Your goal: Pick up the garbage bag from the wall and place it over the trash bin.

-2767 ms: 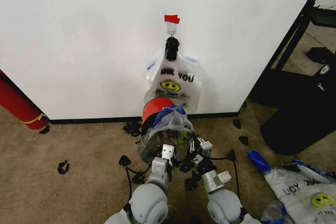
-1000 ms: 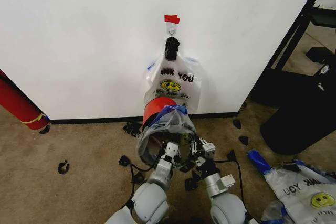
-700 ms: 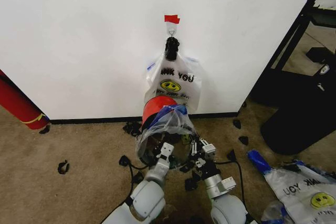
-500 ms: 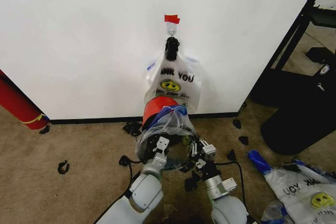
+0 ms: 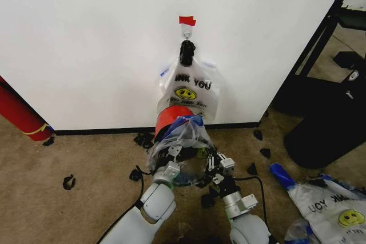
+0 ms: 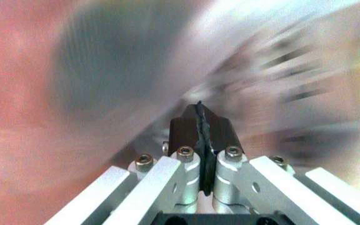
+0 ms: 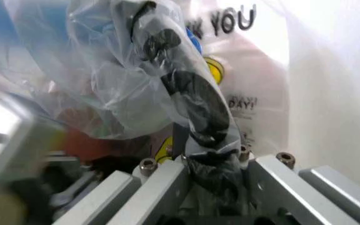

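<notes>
The trash bin [image 5: 170, 117] leans at the foot of the wall [image 5: 86, 44], red base toward the wall. A translucent garbage bag [image 5: 184, 132] is draped over its mouth. My left gripper [image 5: 172, 154] is at the left side of the mouth; the left wrist view shows it [image 6: 198, 125] shut, black pads pressed together. My right gripper [image 5: 214, 164] is at the right side, shut on a bunched fold of the garbage bag [image 7: 192, 98]; it [image 7: 208, 157] shows close up in the right wrist view. More bags [image 5: 189, 91] hang from the hook [image 5: 187, 34] under red tape [image 5: 187, 20].
A red roll [image 5: 20, 112] leans at the left. A big black container [image 5: 326, 130] and a black rack [image 5: 320, 32] stand at the right. Loose bags [image 5: 331, 204] lie on the carpet at the right front. Small black scraps [image 5: 68, 182] dot the floor.
My left arm has swung to the left and forward, taking its gripper along the bin's mouth to the left side. The right gripper has barely moved. The bag's plastic has spread wider.
</notes>
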Robot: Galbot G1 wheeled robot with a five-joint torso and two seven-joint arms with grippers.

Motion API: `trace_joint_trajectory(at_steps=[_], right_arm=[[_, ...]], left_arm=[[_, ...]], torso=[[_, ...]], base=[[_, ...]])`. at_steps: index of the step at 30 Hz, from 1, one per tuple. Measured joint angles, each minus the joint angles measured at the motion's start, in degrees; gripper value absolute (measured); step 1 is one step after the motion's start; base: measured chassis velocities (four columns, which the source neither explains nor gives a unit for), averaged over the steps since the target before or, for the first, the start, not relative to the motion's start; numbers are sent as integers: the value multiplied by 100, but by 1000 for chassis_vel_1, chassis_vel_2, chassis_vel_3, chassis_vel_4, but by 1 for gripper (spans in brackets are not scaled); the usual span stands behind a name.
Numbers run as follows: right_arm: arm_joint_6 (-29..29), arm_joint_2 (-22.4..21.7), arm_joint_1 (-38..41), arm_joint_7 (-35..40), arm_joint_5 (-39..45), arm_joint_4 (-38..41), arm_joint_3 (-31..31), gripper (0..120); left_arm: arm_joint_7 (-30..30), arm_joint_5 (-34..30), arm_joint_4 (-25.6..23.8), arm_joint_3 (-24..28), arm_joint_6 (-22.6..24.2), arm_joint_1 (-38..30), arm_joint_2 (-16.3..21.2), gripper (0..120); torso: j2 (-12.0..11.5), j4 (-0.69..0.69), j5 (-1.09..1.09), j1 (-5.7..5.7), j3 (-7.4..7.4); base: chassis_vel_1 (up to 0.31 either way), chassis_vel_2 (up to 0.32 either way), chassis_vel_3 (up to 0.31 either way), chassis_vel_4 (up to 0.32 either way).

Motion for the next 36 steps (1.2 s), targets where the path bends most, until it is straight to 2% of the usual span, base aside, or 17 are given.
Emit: trace_joint_trajectory(at_steps=[3,5,9,10,11,13,14,15,16,18,22,25,26,28,33,36], right_arm=[[41,170,196,-7,19,-343,16,0],[41,184,211,-8,27,-367,19,0],[-58,338,547,-30,605,-723,116,0],[-245,296,665,-66,1234,-804,162,0],[-245,296,665,-66,1234,-804,162,0],[-656,108,742,-236,2388,-819,268,0],[-1146,-173,704,-489,3769,-719,436,0],[-1296,-280,663,-605,4214,-689,523,0],[-1326,-305,651,-631,4294,-686,543,0],[-1486,-479,540,-814,4714,-641,678,0],[-1520,-583,448,-1008,4775,-607,746,0],[-1457,-656,384,-1249,4645,-618,796,0],[-1426,-667,361,-1310,4579,-622,815,0],[-1407,-671,346,-1347,4539,-622,827,0],[-1252,-657,211,-1676,4247,-612,879,0],[-1187,-649,172,-1780,4157,-612,891,0]], left_arm=[[364,-228,-287,86,-102,220,120,0],[390,-237,-305,87,-112,237,129,0],[1096,-382,-631,-41,-503,549,371,0],[1512,-547,-841,-159,-713,676,524,0],[1512,-547,-841,-159,-713,676,524,0],[2134,-851,-1158,-386,-981,849,843,0],[2756,-1043,-1406,-683,-1341,940,1170,10],[2951,-1108,-1477,-850,-1556,950,1321,16],[2974,-1119,-1488,-875,-1581,950,1341,16],[3080,-1341,-1712,-1160,-1688,929,1558,30],[2988,-1620,-1984,-1328,-1606,871,1741,39],[2926,-1897,-2188,-1420,-1541,811,1840,53],[2895,-1985,-2201,-1439,-1516,791,1849,58],[2882,-2041,-2200,-1444,-1500,782,1850,59],[2801,-2703,-2052,-1402,-1334,761,1785,83],[2728,-2979,-2035,-1386,-1209,765,1777,89]], torso=[[0,1,0,0,0],[0,1,0,0,0],[0,2,1,0,0],[0,2,0,0,0],[0,2,0,0,0],[0,2,1,0,0],[0,1,0,0,0],[0,1,0,0,0],[0,1,0,0,0],[0,0,0,0,0],[0,1,1,0,0],[0,1,1,0,0],[0,0,1,0,0],[0,1,0,0,0],[0,1,0,0,0],[0,1,0,0,0]], base=[[0,0,0,0],[0,0,0,0],[0,0,0,0],[0,0,0,0],[0,0,0,0],[0,0,0,0],[0,0,0,0],[0,0,0,0],[0,0,0,0],[0,0,0,0],[0,0,0,0],[0,0,0,0],[0,0,0,0],[0,0,0,0],[0,0,0,0],[0,0,0,0]])
